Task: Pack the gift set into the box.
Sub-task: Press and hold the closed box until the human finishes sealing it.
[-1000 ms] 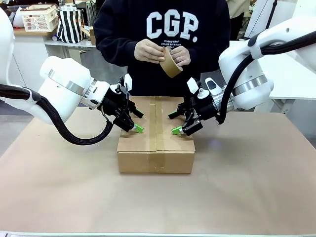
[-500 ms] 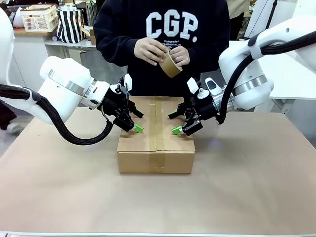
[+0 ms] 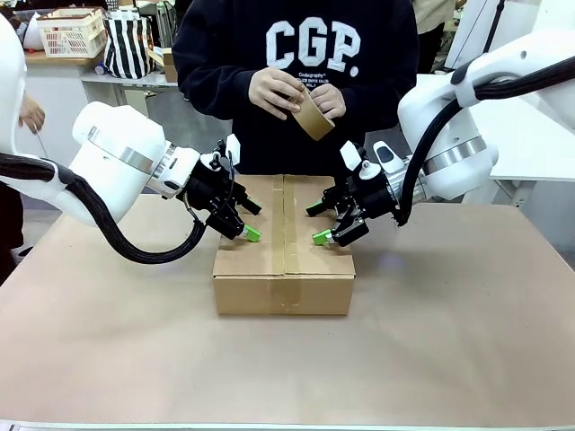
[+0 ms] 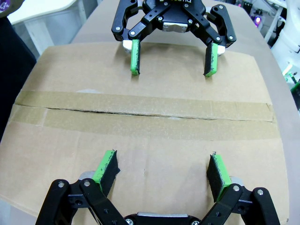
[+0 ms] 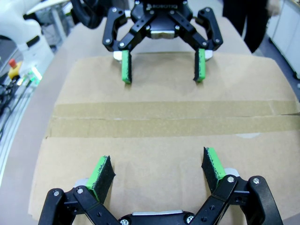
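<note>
The box [image 3: 284, 269] stands shut in the middle of the table, with brown tape [image 4: 140, 110] along its centre seam. The gift set is hidden. My left gripper [image 3: 247, 222] is open over the left flap, its fingertips down at the cardboard [image 4: 161, 166]. Facing it across the seam, my right gripper [image 3: 319, 224] is open over the right flap [image 5: 157, 168]. Nothing sits between either pair of fingers. Each wrist view shows the other gripper beyond the seam: the right gripper [image 4: 173, 65] and the left gripper [image 5: 162, 71]. Behind the box a person holds a roll of brown tape [image 3: 312, 114] in both hands.
Brown paper covers the table [image 3: 449, 341], with open room in front of the box and on both sides. A basket [image 3: 72, 31] and a striped bag [image 3: 128, 43] stand on a shelf far back left. Another person's hand [image 3: 31, 114] shows at the left edge.
Both arms and the box have stayed put. The person's hands have shifted slightly on the tape roll. Another person has come into view at the far left.
</note>
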`<action>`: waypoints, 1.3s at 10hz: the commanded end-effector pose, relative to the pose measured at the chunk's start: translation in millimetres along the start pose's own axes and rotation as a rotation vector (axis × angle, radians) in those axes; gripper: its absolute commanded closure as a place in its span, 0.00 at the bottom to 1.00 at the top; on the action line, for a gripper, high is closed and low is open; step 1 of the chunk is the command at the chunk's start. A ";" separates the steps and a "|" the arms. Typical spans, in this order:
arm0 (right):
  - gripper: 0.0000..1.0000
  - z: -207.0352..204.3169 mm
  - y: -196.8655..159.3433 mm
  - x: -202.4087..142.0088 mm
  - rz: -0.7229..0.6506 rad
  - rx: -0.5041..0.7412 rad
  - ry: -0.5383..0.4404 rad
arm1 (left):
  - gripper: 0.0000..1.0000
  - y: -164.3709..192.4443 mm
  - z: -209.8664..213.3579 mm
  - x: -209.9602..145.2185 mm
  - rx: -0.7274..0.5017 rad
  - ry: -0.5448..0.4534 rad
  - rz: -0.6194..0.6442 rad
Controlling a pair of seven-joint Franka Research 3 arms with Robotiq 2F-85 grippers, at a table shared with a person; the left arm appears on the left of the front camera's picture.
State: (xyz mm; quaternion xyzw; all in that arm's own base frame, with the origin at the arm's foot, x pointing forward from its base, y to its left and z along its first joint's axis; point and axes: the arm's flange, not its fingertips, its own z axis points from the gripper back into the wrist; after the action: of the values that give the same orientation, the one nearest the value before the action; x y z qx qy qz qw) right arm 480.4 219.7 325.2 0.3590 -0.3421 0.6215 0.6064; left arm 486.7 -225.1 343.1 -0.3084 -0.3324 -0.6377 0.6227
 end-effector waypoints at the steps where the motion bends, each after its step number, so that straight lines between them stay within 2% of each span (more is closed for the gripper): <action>1: 0.00 -0.9 0.4 -1.7 0.014 0.002 0.000 | 0.00 -1.2 -1.0 -3.1 -0.003 -0.001 0.002; 13: 0.00 -0.9 0.4 -1.7 0.014 0.002 0.000 | 0.00 -1.2 -1.0 -3.1 -0.003 -0.001 0.002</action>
State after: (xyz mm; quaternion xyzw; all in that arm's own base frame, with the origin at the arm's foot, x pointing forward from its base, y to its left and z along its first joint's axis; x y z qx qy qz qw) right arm 480.4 219.7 325.2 0.3590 -0.3421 0.6215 0.6064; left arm 486.7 -225.1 343.1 -0.3084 -0.3324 -0.6377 0.6227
